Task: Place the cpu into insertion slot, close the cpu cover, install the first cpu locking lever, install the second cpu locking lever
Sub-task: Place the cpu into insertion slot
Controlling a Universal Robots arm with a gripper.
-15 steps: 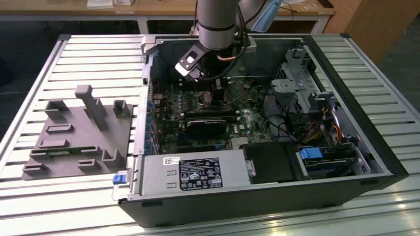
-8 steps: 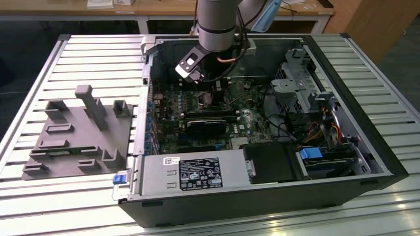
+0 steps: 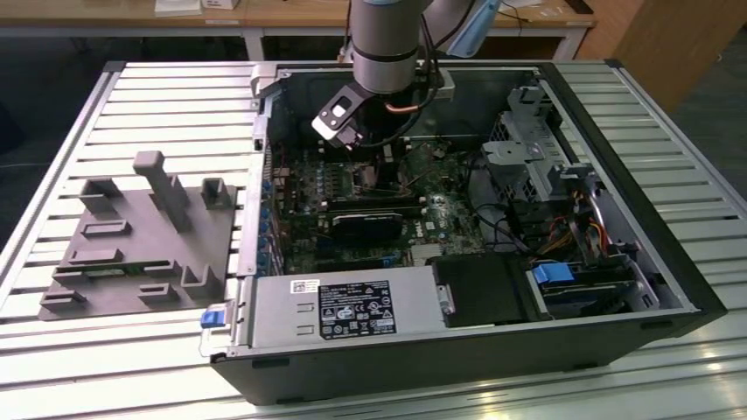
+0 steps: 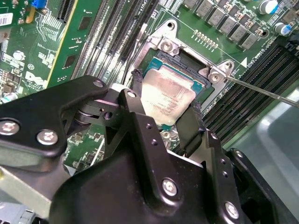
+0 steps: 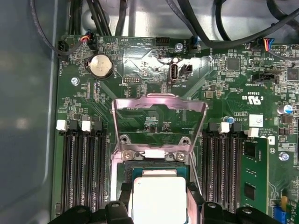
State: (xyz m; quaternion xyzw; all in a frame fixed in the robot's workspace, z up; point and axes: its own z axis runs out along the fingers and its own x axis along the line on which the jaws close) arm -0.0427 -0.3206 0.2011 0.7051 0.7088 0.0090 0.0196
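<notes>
Second wrist view: clamping cpu [image 4: 170,91] in gripper [image 4: 166,96], holding it over slot [image 4: 181,60]; first wrist view: facing raised cover [image 5: 159,101] ahead.

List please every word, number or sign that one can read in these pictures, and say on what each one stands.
Little text can be read with certainty.
power supply label: white print and signs, too small to read.
motherboard: the UL mark; other white lettering, too small to trust.
cpu, held in the tool: faint marks on the metal top, unreadable.
</notes>
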